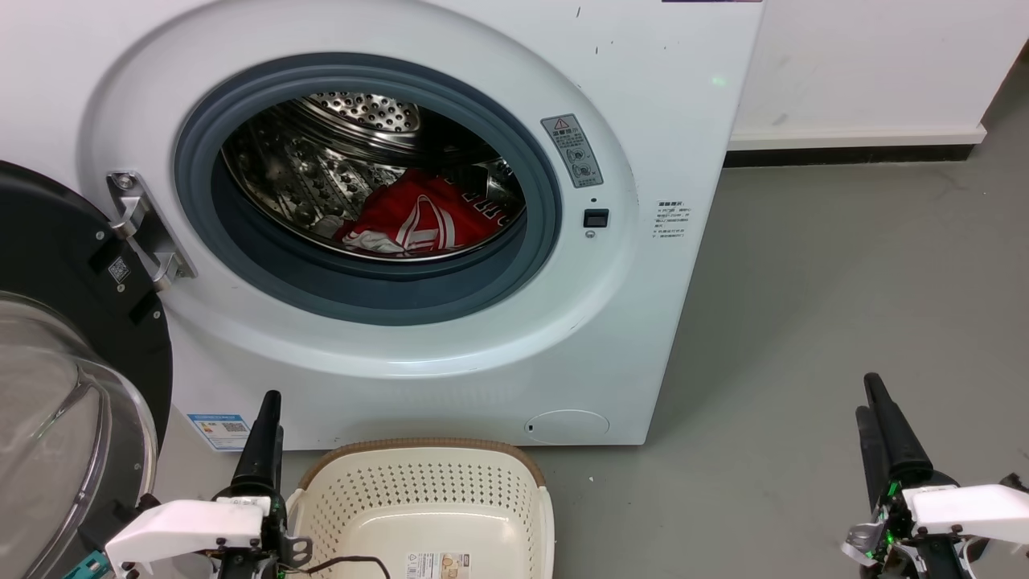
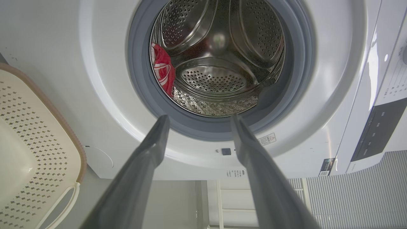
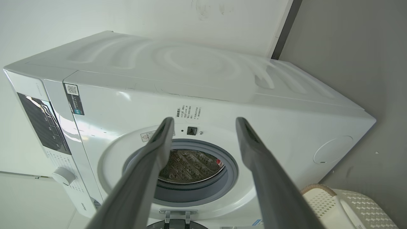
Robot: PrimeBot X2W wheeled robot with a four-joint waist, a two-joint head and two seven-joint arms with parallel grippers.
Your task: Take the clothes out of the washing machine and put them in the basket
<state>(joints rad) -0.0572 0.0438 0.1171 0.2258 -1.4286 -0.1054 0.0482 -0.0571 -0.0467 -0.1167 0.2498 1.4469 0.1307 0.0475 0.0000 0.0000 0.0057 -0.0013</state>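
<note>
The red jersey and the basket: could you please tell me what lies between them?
In the head view, the port's grey rubber rim and the washing machine's white lower front separate jersey and basket.

Grey floor (image 1: 844, 265), white wall (image 1: 868, 56) (dark skirting (image 1: 844, 155))
</note>
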